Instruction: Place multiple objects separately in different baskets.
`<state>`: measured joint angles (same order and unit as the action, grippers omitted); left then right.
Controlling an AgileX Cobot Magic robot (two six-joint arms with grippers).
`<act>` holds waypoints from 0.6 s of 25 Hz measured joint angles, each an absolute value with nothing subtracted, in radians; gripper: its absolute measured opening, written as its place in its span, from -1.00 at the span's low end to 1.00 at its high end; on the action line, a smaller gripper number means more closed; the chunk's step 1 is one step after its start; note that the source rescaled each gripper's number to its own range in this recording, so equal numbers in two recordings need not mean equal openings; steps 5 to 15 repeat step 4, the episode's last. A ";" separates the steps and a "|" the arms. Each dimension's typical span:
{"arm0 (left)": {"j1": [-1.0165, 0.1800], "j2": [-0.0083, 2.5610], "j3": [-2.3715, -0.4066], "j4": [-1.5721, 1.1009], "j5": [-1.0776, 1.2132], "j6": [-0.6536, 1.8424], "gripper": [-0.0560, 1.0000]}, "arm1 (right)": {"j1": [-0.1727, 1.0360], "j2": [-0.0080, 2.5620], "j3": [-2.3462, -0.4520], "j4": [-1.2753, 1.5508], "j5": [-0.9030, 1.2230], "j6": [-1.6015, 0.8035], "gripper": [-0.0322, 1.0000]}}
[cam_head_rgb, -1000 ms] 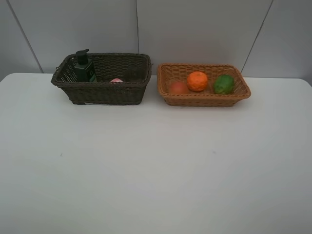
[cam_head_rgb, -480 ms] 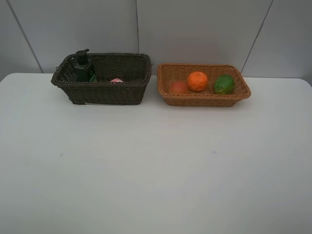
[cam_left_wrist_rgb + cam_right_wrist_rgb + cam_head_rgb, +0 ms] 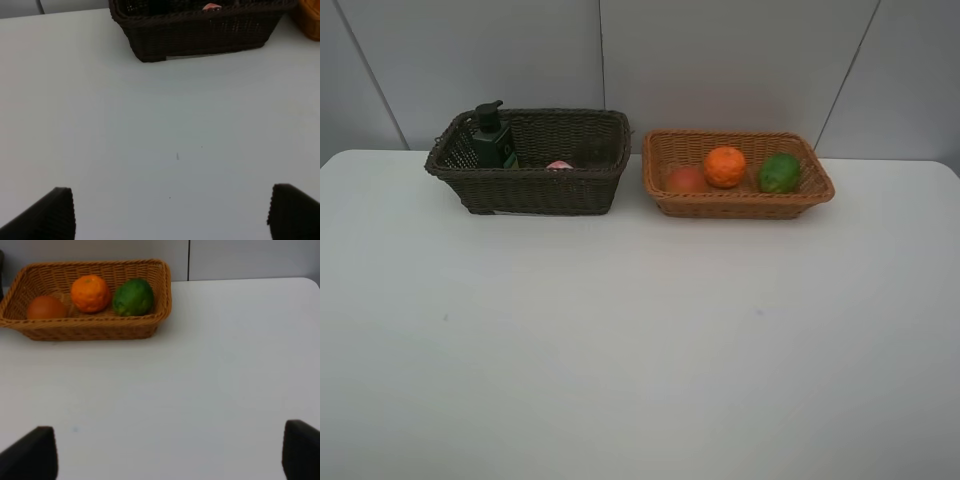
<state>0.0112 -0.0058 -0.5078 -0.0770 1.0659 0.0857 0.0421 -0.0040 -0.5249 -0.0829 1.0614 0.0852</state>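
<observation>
**Sorting looks done; risk is mostly in any re-reach**

Both arms are sitting back from the baskets. Left end effector is standing wide open with nothing between its fingertips, hovering over bare surface. Right end effector is also standing open and empty.

Dark brown basket is holding the dark green pump bottle, upright in the corner farthest from the other basket, plus a bit of pink and white poking above the rim, likely the pink bottle. The cup is not showing; can't tell if it's hiding behind the weave. Light tan basket, just beside the dark one, is carrying the red-orange fruit, the orange and the green fruit in a row, apparently touching or nearly so.

What could be going wrong from here, as a judgement:
- The tan basket is shallow, so a bump on its rim is risking a round fruit rolling out.
- The pump bottle is standing tall above the rim; an arm sweeping low over it could be tipping it.
- If the cup is actually missing, the task is being left incomplete unnoticed.
</observation>
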 joint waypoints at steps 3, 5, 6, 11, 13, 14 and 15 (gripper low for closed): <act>0.011 -0.006 -0.508 -0.077 1.066 0.086 0.99 | 0.042 -0.004 -0.525 -0.083 1.061 0.085 0.92; 0.011 -0.006 -0.508 -0.077 1.066 0.086 0.99 | 0.042 -0.004 -0.525 -0.083 1.061 0.085 0.92; 0.011 -0.006 -0.508 -0.077 1.066 0.086 0.99 | 0.042 -0.004 -0.525 -0.083 1.061 0.085 0.92; 0.011 -0.006 -0.508 -0.077 1.066 0.086 0.99 | 0.042 -0.004 -0.525 -0.083 1.061 0.085 0.92; 0.011 -0.006 -0.508 -0.077 1.066 0.086 0.99 | 0.042 -0.004 -0.525 -0.083 1.061 0.085 0.92; 0.011 -0.006 -0.508 -0.077 1.066 0.086 0.99 | 0.042 -0.004 -0.525 -0.083 1.061 0.085 0.92; 0.011 -0.006 -0.508 -0.077 1.066 0.086 0.99 | 0.042 -0.004 -0.525 -0.083 1.061 0.085 0.92</act>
